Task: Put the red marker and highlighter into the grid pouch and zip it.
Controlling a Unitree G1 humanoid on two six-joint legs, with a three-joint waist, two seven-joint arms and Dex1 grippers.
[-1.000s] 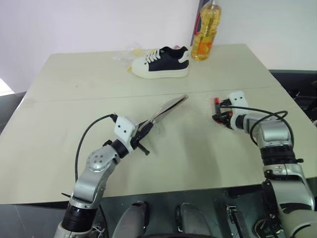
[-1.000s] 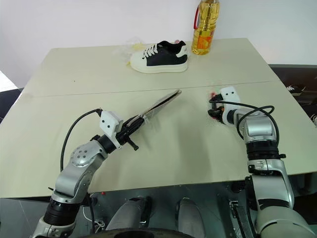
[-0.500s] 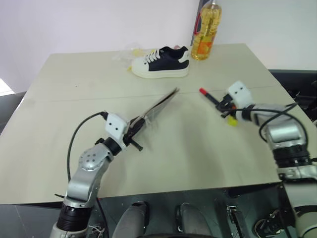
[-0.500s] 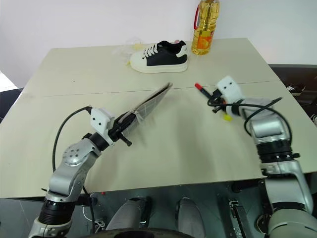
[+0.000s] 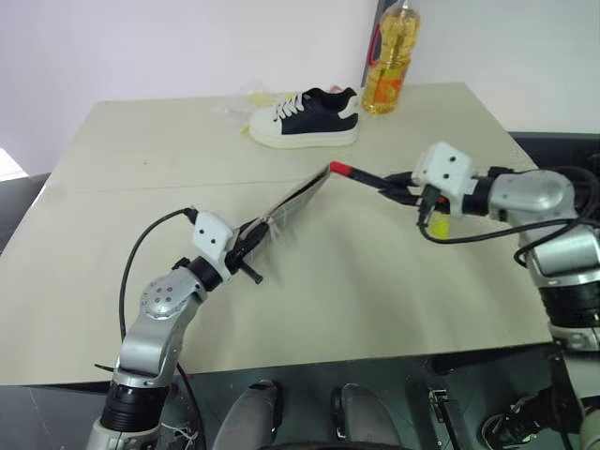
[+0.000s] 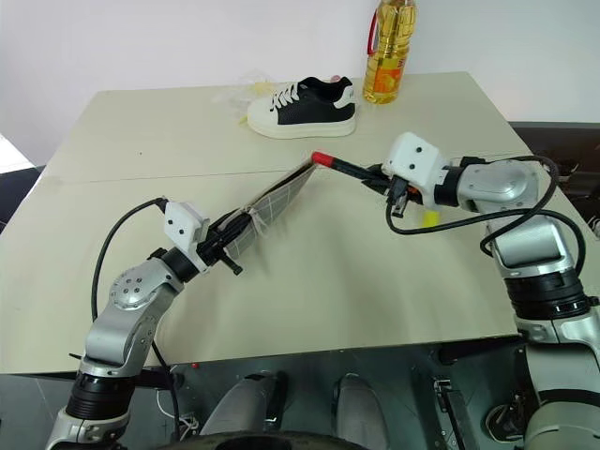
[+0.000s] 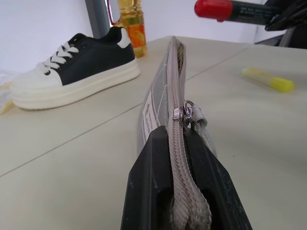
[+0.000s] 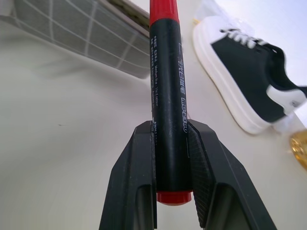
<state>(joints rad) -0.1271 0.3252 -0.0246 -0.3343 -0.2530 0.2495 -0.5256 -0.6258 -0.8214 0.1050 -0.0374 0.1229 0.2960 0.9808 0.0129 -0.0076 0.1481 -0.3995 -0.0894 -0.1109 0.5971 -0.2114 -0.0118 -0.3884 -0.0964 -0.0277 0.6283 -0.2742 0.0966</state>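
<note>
A sneaker (image 5: 305, 117) and oil bottle (image 5: 390, 64) stand on the table (image 5: 141, 187).

- The grid pouch (image 7: 165, 91) has its near end hidden between the left gripper's (image 7: 181, 165) black fingers (image 7: 148, 182) — its mouth stands slightly open.
- The oil bottle (image 5: 390, 56) is cut off at the top edge.
- The red marker's (image 8: 165, 96) printed lettering is too small to read — its red cap (image 8: 163, 10) runs off the frame.

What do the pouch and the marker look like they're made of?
Pouch: soft woven fabric, matte grey with white grid lines, apparently; it has a textile zipper tape and a shiny metal pull. Marker: probably smooth plastic; its glossy black barrel bears printed text, with red ends.
</note>
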